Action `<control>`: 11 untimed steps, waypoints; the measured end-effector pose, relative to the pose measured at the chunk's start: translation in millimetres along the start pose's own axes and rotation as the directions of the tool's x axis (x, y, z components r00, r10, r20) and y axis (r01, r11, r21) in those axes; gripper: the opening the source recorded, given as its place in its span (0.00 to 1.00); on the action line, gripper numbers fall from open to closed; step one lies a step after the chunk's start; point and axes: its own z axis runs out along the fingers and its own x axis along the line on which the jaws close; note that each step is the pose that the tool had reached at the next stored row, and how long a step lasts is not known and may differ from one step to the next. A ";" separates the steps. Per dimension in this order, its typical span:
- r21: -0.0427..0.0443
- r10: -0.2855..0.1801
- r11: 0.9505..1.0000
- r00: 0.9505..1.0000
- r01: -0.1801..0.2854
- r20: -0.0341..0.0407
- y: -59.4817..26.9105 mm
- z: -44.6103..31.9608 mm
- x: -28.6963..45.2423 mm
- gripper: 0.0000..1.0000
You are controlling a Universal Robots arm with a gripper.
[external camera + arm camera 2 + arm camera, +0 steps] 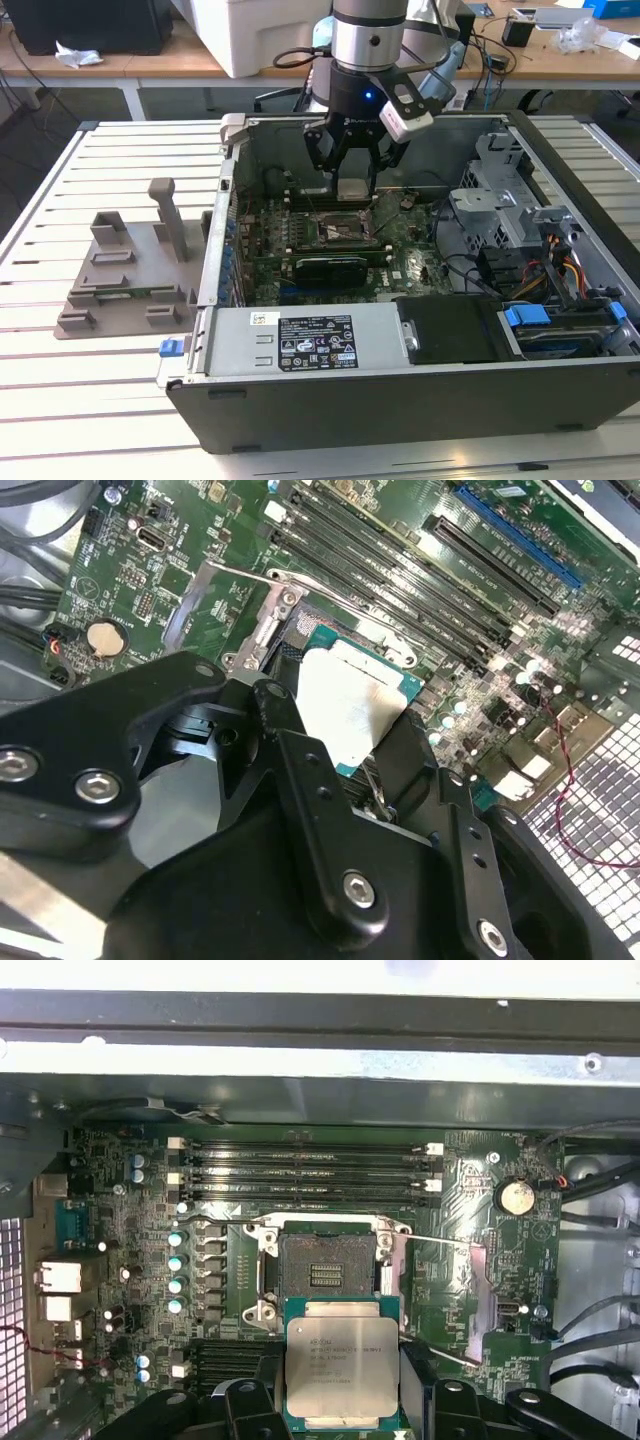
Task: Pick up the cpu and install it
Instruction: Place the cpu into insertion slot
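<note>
My gripper (352, 165) is shut on the cpu (352, 188), a thin square chip with a silvery top. It hangs inside the open computer case, a little above the green motherboard (400, 262). In the first wrist view the cpu (342, 1365) lies flat between the black fingers (250, 1405), just beside the open black-framed socket (325, 1265) and overlapping its near edge. In the second wrist view the cpu (350, 705) hides part of the socket (290, 640), whose metal load frame stands open.
The case walls (232, 200) close in the board on all sides. Black memory slots sit by the socket, with more on the other side. Power supply (310, 340), drive cage (500, 190) and cables (560, 270) fill the exterior view's right. A grey holder (130, 270) stands on the slatted table.
</note>
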 end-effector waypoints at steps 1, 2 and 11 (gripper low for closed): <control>0.000 0.031 1.000 1.000 -0.031 -0.002 0.0 0.0 0.0 0.55; 0.000 0.048 0.999 0.999 -0.048 -0.003 0.0 0.0 0.0 0.55; -0.001 0.205 0.979 0.979 -0.205 -0.013 0.0 0.1 -0.2 0.55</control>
